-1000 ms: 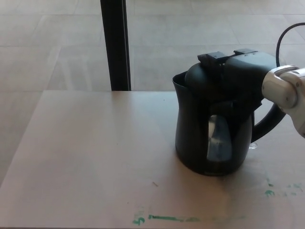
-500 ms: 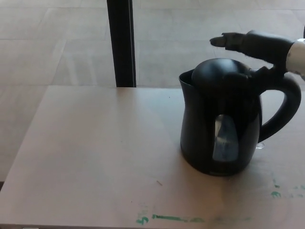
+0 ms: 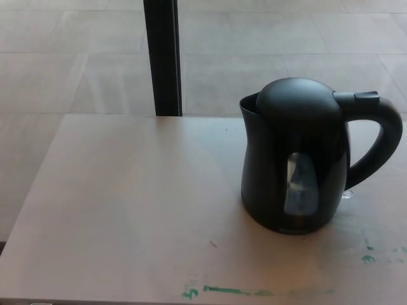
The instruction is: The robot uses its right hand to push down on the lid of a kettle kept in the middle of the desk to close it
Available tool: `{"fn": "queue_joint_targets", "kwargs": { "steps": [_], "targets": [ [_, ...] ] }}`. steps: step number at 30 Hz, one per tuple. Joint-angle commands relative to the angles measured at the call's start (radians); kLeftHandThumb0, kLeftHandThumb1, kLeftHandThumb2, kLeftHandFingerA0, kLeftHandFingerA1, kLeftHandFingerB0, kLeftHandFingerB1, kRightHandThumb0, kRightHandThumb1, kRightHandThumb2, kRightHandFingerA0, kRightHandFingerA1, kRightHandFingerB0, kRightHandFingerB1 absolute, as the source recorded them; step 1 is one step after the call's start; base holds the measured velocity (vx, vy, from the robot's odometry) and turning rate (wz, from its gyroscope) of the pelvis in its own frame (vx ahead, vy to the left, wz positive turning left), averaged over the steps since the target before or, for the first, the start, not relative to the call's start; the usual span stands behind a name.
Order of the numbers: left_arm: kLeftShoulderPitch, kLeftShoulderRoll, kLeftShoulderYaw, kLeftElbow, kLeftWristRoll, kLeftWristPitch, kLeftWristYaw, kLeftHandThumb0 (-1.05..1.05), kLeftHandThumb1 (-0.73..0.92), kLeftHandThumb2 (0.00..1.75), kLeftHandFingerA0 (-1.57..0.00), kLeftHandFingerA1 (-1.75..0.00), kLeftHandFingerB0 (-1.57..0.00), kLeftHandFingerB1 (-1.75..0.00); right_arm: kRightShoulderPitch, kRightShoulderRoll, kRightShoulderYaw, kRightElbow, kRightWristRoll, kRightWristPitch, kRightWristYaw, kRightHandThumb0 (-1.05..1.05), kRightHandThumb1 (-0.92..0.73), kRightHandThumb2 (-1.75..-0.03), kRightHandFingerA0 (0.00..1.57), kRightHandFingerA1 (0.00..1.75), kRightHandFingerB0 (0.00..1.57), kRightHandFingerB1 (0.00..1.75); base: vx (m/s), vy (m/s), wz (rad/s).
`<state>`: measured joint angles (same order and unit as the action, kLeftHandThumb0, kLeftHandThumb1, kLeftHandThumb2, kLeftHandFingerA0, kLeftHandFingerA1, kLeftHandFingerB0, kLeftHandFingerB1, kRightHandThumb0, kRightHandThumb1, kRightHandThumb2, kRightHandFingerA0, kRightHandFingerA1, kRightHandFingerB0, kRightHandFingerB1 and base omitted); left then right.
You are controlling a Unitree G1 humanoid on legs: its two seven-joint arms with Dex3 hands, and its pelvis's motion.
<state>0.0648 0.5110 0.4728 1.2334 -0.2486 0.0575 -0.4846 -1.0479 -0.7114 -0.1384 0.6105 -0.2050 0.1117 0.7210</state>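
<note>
A black electric kettle (image 3: 296, 159) stands upright on the pale desk (image 3: 127, 210), right of centre. Its domed lid (image 3: 294, 100) lies flat down on the body, with the spout at the left and the curved handle (image 3: 378, 143) at the right. A clear water window shows on its front. Neither of my hands appears in the head view.
A black vertical post (image 3: 163, 57) rises behind the desk's far edge, left of the kettle. Green paint marks (image 3: 241, 291) run along the desk's near edge. Tiled floor (image 3: 76, 63) lies beyond the desk.
My right hand, resting on the kettle lid a second ago, lifted up and right, then left the picture. The lid stays down. The camera view shifted slightly.
</note>
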Motion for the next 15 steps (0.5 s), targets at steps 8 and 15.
{"fn": "queue_joint_targets", "kwargs": {
  "steps": [8, 15],
  "targets": [
    [0.027, 0.005, 0.017, 0.016, -0.022, 0.018, 0.012, -0.69, 0.51, 0.86, -0.59, -0.65, -0.37, -0.49, 0.656, -0.141, -0.756, 0.013, 0.327, 0.08, -0.036, -1.01, -0.79, -0.64, 0.25, 0.9, 0.28, 0.68, 0.0, 0.0, 0.0],
    [0.022, 0.007, -0.005, 0.009, -0.002, 0.01, 0.013, -0.68, 0.52, 0.9, -0.48, -0.61, -0.3, -0.48, 0.921, 0.019, -0.909, 0.105, 0.371, -0.134, -0.154, -0.97, -0.85, -0.66, 0.17, 0.77, 0.2, 0.65, 0.0, 0.0, 0.0]
  ]
}}
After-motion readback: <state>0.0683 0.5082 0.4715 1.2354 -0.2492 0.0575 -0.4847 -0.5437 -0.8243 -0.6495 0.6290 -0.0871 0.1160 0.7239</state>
